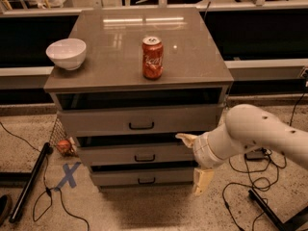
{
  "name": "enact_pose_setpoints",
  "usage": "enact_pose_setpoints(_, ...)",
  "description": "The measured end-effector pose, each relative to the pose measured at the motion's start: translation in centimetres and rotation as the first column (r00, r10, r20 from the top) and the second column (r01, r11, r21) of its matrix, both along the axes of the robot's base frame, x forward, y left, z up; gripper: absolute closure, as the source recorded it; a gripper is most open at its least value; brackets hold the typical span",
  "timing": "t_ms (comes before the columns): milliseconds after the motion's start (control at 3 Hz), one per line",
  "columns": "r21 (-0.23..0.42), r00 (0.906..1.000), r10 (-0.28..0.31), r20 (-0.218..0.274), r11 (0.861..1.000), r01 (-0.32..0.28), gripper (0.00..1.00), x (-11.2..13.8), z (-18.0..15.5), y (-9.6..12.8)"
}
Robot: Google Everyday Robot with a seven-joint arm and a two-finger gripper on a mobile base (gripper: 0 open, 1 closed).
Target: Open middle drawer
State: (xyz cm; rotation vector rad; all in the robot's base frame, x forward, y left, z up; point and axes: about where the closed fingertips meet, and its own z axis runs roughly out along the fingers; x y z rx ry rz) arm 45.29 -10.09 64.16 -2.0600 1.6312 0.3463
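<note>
Three drawers (pixel 96 121), one can (pixel 152 57), bowl (pixel 66 53), jaws seemingly by middle drawer (pixel 115 155)

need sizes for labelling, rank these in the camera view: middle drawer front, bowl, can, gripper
1. middle drawer front
2. gripper, open at that drawer's right end; nearer the camera, so unsure
3. white bowl
4. red can, close to bowl

Pincer (pixel 188 164) low right (jaws wide)

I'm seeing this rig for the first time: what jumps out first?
The bulky white arm at lower right stands out first, its gripper with fingers spread open in front of the right end of the middle drawer. Next comes the red soda can standing mid-top on the grey cabinet, with a white bowl near its left edge.
</note>
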Motion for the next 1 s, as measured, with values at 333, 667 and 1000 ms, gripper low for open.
enact_pose_setpoints(333,-0.038,0.9978,0.045,0.048,0.998,-0.043,0.0,1.1,-1.9,-0.5)
enact_pose_setpoints(667,-0.039,0.9979,0.045,0.046,0.998,-0.043,0.0,1.0,-1.8,-0.5)
enact_pose_setpoints(1000,-0.049,0.9979,0.033,0.055,0.998,-0.03,0.0,2.2,-3.0,-0.6)
